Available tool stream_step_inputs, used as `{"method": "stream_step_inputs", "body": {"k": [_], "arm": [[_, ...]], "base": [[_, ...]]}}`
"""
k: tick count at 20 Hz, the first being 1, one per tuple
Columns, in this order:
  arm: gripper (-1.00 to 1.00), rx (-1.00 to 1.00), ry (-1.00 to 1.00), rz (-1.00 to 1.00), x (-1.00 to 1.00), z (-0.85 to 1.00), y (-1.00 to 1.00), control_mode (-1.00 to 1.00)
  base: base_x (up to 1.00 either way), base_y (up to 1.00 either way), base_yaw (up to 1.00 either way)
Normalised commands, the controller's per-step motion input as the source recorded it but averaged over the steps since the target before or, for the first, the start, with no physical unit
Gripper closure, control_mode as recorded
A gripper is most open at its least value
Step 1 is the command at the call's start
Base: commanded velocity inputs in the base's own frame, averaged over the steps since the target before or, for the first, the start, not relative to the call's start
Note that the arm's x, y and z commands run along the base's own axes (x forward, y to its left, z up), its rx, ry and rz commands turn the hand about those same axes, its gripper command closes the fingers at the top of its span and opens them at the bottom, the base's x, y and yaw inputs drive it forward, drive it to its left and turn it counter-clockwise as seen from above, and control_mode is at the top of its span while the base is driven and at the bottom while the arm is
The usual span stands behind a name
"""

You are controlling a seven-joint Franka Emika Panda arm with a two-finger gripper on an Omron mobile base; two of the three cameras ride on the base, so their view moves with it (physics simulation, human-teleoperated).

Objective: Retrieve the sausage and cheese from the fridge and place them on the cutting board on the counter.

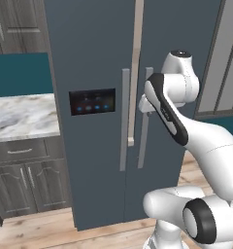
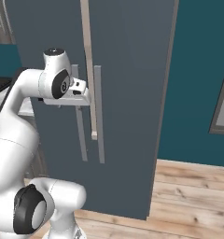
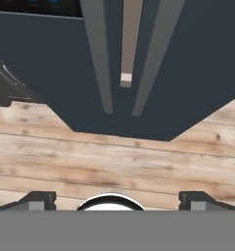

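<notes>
A: Fridge (image 1: 96,53) status?

B: Tall, slate blue-grey, both doors shut; two long grey vertical handles (image 1: 124,119) side by side at the centre seam; black panel (image 1: 92,101) with blue lights on the left door; pale strip running down the seam between the doors.

A: Counter?

B: Marble top (image 1: 22,115) to the left of the fridge, touching its side in the left base view; dark grey cabinets (image 1: 26,180) with silver handles below.

A: Gripper?

B: Raised at handle height (image 2: 86,95), just in front of the door handles (image 2: 99,114); contact with them not determinable; wide open, fingertips (image 3: 41,200) far apart at the bottom corners of the hand view; nothing between the jaws.

A: Hand view content?

B: Looking down the fridge front (image 3: 188,59); both handles (image 3: 101,59) converging from above; light plank floor (image 3: 114,157) beneath.

A: Sausage, cheese, cutting board?

B: Location not determinable.
</notes>
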Motion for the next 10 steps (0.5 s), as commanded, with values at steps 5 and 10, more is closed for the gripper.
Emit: {"method": "stream_step_inputs", "body": {"k": [5,10], "arm": [[-1.00,0.00,0.00,0.00,0.00,0.00,0.00,1.00],[-1.00,0.00,0.00,0.00,0.00,0.00,0.00,1.00]], "base": [[0.00,0.08,0.00],[0.00,0.00,0.00]]}}
